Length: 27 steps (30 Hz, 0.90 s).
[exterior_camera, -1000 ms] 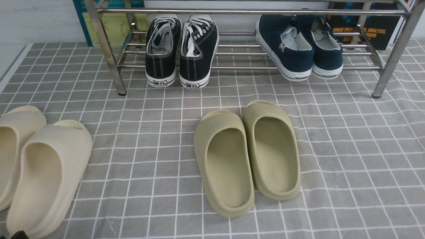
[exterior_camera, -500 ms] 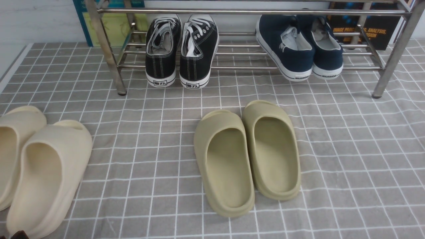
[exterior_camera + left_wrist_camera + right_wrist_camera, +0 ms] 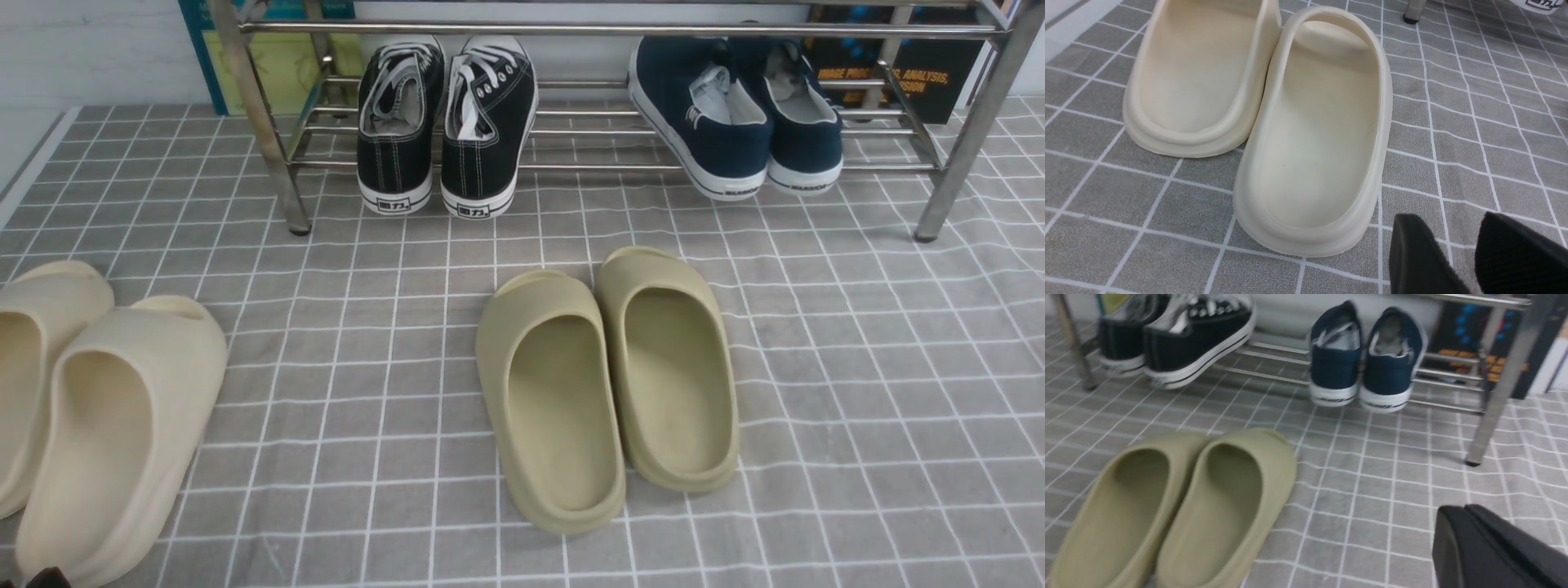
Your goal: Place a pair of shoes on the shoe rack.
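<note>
The two navy-blue slip-on shoes (image 3: 735, 114) sit side by side on the right part of the silver shoe rack (image 3: 620, 30), heels toward me. They also show in the right wrist view (image 3: 1363, 359). My left gripper (image 3: 1449, 228) is open and empty, low over the cloth beside the cream slides (image 3: 1314, 134). My right gripper (image 3: 1457, 522) is shut and empty, over the cloth well in front of the rack's right leg (image 3: 1498, 388). Neither gripper shows clearly in the front view.
Black lace-up sneakers (image 3: 445, 122) sit on the rack's left part. Olive foam slides (image 3: 608, 384) lie on the grey checked cloth (image 3: 857, 367) in the middle. Cream slides (image 3: 98, 416) lie at the near left. Books stand behind the rack.
</note>
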Motion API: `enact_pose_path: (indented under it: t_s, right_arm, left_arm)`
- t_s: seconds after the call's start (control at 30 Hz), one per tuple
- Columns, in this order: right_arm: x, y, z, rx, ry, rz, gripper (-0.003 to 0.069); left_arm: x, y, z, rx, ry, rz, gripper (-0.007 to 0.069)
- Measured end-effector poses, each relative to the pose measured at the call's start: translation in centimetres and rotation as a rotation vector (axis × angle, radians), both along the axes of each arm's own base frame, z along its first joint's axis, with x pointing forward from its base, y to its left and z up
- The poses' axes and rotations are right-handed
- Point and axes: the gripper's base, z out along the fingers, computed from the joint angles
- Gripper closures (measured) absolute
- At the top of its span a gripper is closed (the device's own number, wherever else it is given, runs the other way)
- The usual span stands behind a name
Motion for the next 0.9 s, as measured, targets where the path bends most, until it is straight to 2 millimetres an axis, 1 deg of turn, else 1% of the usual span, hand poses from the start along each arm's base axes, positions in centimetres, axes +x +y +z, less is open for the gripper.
enact_pose_path:
  t_s: [0.03,0.07,0.1,0.13,0.23,0.27,0.3,0.33,0.37,0.5,0.8,0.9]
  right_arm:
    - [-0.6,-0.6,-2.2,0.027,-0.04,-0.083,0.0664]
    - [-0.7,-0.7,-2.3,0.03,-0.049,-0.092,0.0664]
    - [-1.1,-1.1,-3.9,0.041,-0.062,-0.145,0.0664]
    - [-1.4,-1.3,-5.0,0.043,-0.068,-0.18,0.0664]
    - [-1.8,-1.8,-7.6,0.059,-0.065,-0.254,0.0664]
    - [-1.9,-1.9,-8.5,0.076,-0.036,-0.275,0.0664]
    - [-1.9,-1.9,-8.5,0.08,-0.036,-0.277,0.0664]
    - [-2.0,-1.9,-9.2,0.098,0.016,-0.293,0.0664]
    - [-2.0,-1.9,-9.2,0.1,0.016,-0.293,0.0664]
    - [-2.2,-2.0,-10.1,0.091,0.115,-0.303,0.0664]
    - [-2.3,-2.0,-10.2,0.074,0.154,-0.3,0.0664]
    - [-2.3,-1.8,-10.2,0.07,0.159,-0.266,0.0664]
  left_arm:
    - [0.0,0.0,0.0,0.0,0.0,0.0,0.0386]
    - [0.0,0.0,0.0,0.0,0.0,0.0,0.0386]
    - [0.0,0.0,0.0,0.0,0.0,0.0,0.0386]
    - [0.0,0.0,0.0,0.0,0.0,0.0,0.0386]
    - [0.0,0.0,0.0,0.0,0.0,0.0,0.0386]
    - [0.0,0.0,0.0,0.0,0.0,0.0,0.0386]
    - [0.0,0.0,0.0,0.0,0.0,0.0,0.0386]
    - [0.0,0.0,0.0,0.0,0.0,0.0,0.0386]
    - [0.0,0.0,0.0,0.0,0.0,0.0,0.0386]
    - [0.0,0.0,0.0,0.0,0.0,0.0,0.0386]
    - [0.0,0.0,0.0,0.0,0.0,0.0,0.0386]
    - [0.0,0.0,0.0,0.0,0.0,0.0,0.0386]
